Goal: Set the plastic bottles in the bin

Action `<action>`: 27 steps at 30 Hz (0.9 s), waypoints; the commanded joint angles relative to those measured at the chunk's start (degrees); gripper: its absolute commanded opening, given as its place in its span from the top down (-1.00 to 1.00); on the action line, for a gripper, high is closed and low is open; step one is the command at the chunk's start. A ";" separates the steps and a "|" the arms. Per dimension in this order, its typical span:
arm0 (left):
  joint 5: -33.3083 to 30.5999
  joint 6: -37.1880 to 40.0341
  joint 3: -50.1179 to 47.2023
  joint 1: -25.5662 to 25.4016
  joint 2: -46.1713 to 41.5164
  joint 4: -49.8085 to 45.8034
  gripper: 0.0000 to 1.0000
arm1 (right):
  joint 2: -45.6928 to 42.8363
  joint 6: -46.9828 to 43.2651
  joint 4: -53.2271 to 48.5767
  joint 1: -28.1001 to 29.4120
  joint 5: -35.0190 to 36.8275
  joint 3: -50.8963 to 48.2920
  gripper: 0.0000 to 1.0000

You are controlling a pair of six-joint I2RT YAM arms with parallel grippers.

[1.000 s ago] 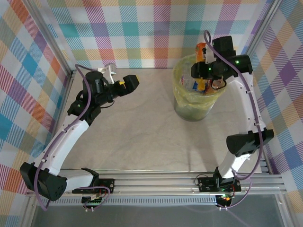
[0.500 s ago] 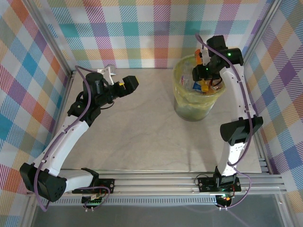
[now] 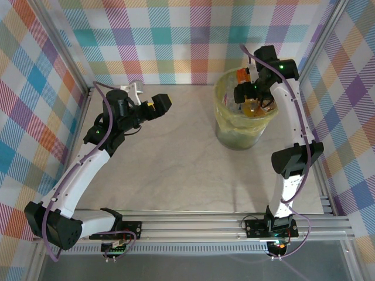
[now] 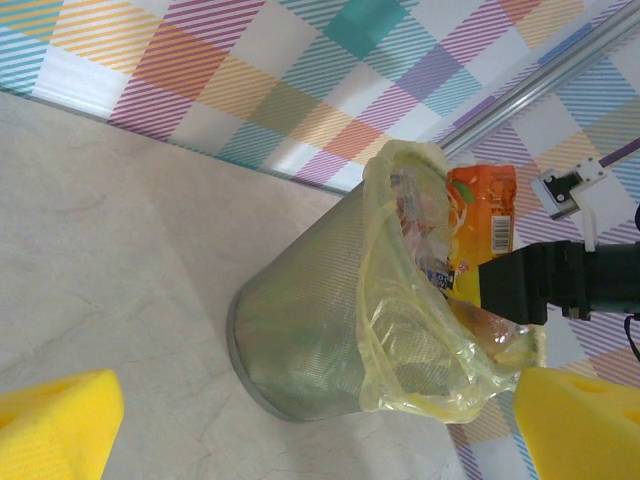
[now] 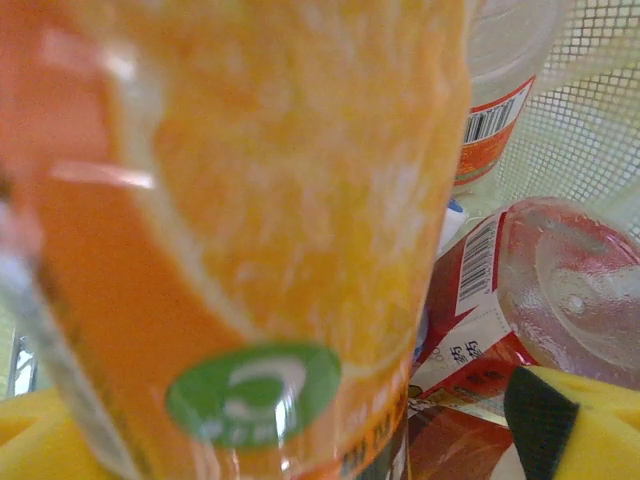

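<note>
The step in hand is dropping the orange-labelled bottle (image 5: pixel 300 200) into the bin (image 4: pixel 300 340). To do it well, hold the right fingers (image 5: pixel 590 435) spread and centred over the opening, then lift straight up so that no pad or cable snags the thin yellow-green bag at the rim. Those fingers stand wide apart, with a clear gap between one pad and the bottle, so I judge nothing is gripped. The bottle is at the mouth of the bin, partly above the rim. It is clear plastic wrapped in an orange fruit-print label with a round green mark and a barcode. Below it lies a red-labelled bottle (image 5: pixel 560 280). The bin stands upright at the far right of the worktop (image 3: pixel 176 152). The left fingers (image 4: pixel 50 430) are fully spread and empty, well apart from the bin.
</note>
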 commanded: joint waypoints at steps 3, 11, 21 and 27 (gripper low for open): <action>-0.37 -0.37 -1.07 -0.48 -0.20 0.42 -1.00 | -1.02 1.12 -1.08 -0.35 1.28 4.77 -1.00; -0.28 -0.95 -1.41 -0.48 -0.13 0.75 -1.00 | -0.73 4.17 5.49 -0.35 -0.39 6.18 -0.97; -0.41 -0.73 -1.47 -0.48 -0.37 0.31 -1.00 | 4.21 6.13 9.02 -0.35 -0.35 7.90 -0.33; -0.28 -1.05 -1.69 -0.48 -0.03 0.75 -1.00 | 6.82 5.84 7.72 -0.35 4.28 8.35 -0.17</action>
